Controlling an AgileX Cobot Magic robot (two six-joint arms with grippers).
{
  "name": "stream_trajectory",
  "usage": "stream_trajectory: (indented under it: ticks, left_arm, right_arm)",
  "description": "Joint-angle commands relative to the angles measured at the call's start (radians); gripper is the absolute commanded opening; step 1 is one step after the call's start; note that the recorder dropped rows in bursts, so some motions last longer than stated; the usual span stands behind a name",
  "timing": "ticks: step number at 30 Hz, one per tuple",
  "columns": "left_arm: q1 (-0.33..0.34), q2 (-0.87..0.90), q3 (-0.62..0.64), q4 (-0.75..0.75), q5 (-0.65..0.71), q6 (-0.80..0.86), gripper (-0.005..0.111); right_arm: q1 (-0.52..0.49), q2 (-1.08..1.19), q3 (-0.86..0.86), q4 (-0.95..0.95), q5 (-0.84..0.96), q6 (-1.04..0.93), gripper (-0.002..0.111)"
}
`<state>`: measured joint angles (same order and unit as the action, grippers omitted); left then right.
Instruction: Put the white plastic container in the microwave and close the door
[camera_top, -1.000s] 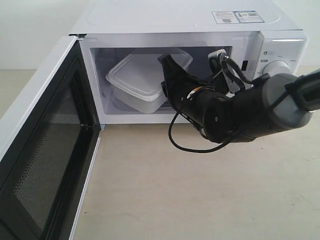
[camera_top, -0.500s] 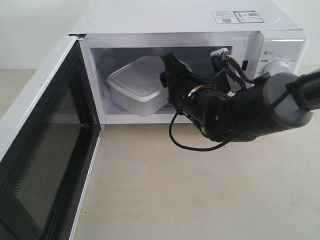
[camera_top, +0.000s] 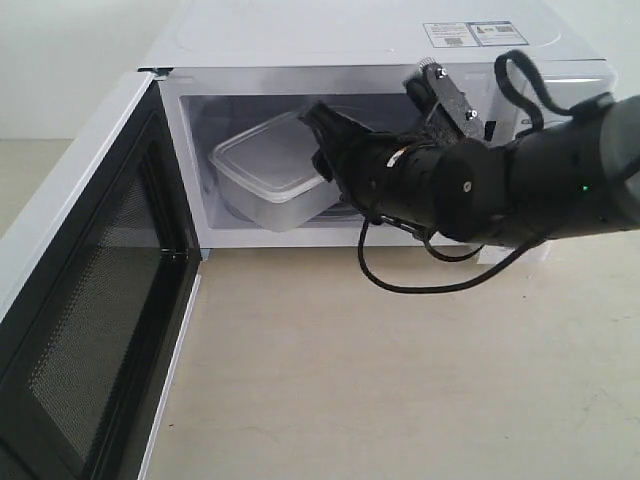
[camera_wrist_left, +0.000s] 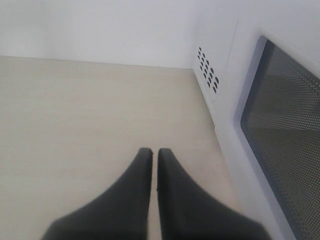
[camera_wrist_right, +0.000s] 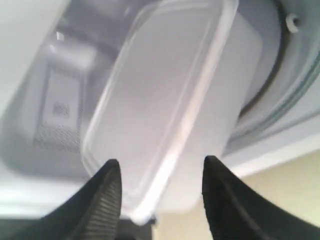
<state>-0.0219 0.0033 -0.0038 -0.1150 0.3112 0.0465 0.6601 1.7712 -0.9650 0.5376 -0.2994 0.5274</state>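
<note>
Standing with its cavity open, the microwave (camera_top: 300, 40) is facing bare table (camera_top: 400, 380), and the door (camera_top: 80, 300) is hanging wide at the left. The container (camera_top: 270, 165), translucent white with a flat rimmed lid, is sitting inside, nearer the left wall. The right gripper (camera_wrist_right: 160, 167) is closing its partly open fingers at the container's near corner. The left gripper (camera_wrist_left: 154, 151) is pressing its fingers together, empty, beside the door.

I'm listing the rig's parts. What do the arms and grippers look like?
The right arm is rounded glossy black, with a green light and a loose black cable. The right gripper and left gripper have black tapered fingers, the right's ribbed inside.
</note>
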Motion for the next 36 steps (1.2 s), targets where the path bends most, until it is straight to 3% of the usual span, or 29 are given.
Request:
stream_trajectory:
  ticks: [1, 4, 12, 24, 32, 36]
  left_arm:
    - [0.003, -0.003, 0.004, -0.005, -0.005, -0.001, 0.004]
    - [0.003, -0.003, 0.004, -0.005, -0.005, -0.001, 0.004]
    - [0.003, -0.003, 0.004, -0.005, -0.005, -0.001, 0.004]
    - [0.003, -0.003, 0.004, -0.005, -0.005, -0.001, 0.004]
    - [0.003, -0.003, 0.004, -0.005, -0.005, -0.001, 0.004]
    - [0.003, -0.003, 0.004, -0.005, -0.005, -0.001, 0.004]
  right_arm:
    - [-0.001, -0.058, 0.000, -0.026, 0.208, -0.303, 0.032]
    - [0.008, -0.064, 0.000, -0.080, 0.320, -0.527, 0.000]
    - [0.070, -0.017, 0.000, -0.097, 0.163, -1.004, 0.000]
    - [0.069, 0.114, -0.006, -0.106, -0.023, -1.014, 0.000]
    - [0.069, 0.155, -0.013, -0.304, -0.166, -0.801, 0.000]
    - [0.069, 0.201, -0.066, -0.308, -0.166, -0.791, 0.000]
